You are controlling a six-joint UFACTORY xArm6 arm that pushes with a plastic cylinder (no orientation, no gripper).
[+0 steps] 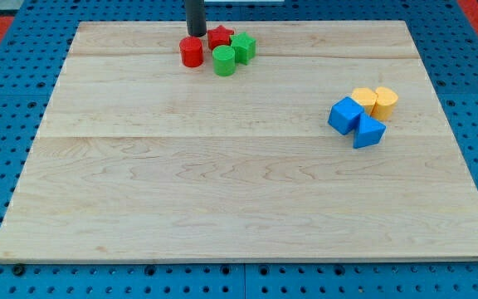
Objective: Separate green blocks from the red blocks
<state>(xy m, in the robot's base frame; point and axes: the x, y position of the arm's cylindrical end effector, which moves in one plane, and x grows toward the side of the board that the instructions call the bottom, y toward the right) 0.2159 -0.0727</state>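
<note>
A red cylinder [191, 51], a red star [219, 37], a green cylinder [223, 61] and a green star [242, 46] sit bunched together near the view's top, left of centre. The red star touches the green star, and the green cylinder lies between the red cylinder and the green star. My tip [196, 34] stands at the view's top, just above the red cylinder and just left of the red star, close to both.
A blue cube [345, 115] and a blue triangular block [368, 131] sit at the view's right with two yellow blocks [375, 101] just above them. The wooden board [222, 183] lies on a blue perforated table.
</note>
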